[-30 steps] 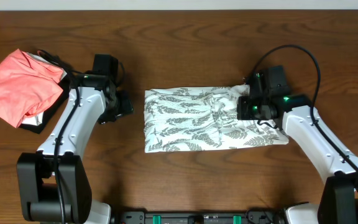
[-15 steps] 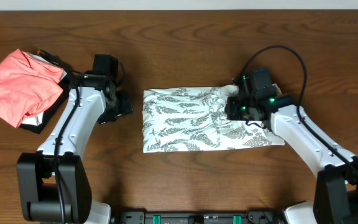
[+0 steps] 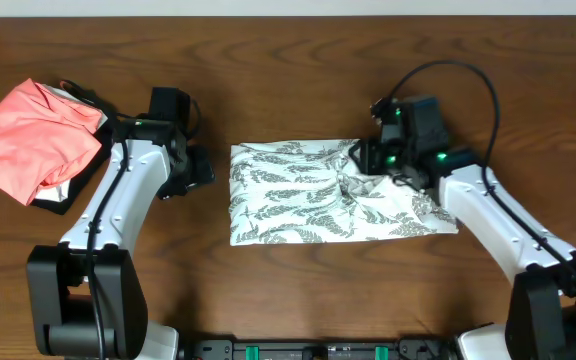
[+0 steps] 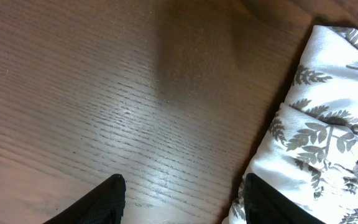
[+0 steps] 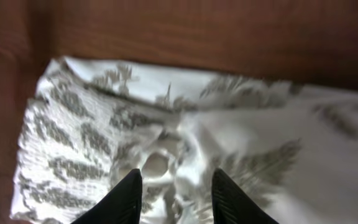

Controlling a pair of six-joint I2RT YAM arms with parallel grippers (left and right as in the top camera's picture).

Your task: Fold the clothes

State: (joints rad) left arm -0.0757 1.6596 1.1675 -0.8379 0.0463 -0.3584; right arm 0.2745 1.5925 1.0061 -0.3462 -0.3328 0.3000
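Left jaws spread, empty; right jaws parted over rumpled dress (image 3: 298,200): folded white rectangle, fern print.

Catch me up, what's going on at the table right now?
The right arm is folding the leaf-print dress, which lies as a rough rectangle in the middle. The right pincer hovers over bunched fabric in the dress's right half, jaws apart and apparently gripping nothing. The left pincer is open above the bare table, just off the dress's left edge. A coral garment lies heaped at the far left.
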